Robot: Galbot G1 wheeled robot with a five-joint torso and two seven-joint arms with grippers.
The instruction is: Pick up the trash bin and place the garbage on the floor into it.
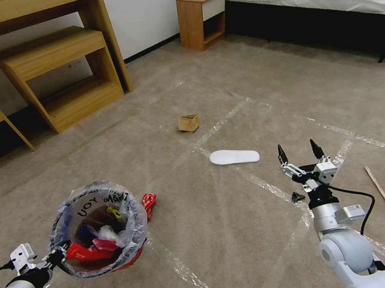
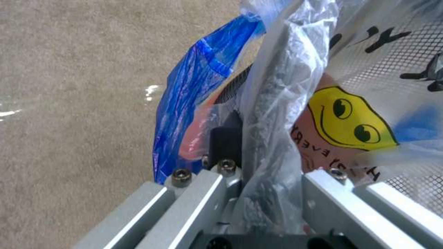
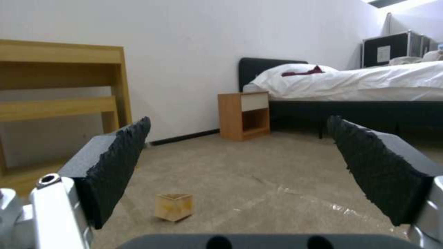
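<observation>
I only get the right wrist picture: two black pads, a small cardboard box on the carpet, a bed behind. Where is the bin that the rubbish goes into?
Observer: The trash bin is over on the robot's left side, gripped at its rim by the left pincer.
Operator: Is there anything in it?
Observer: Yes, red wrappers lie at the bottom, inside the clear bag.
Operator: Any other litter around that I can't see?
Observer: A flat white slipper lies a little ahead and to the left of the open right pincer.
</observation>
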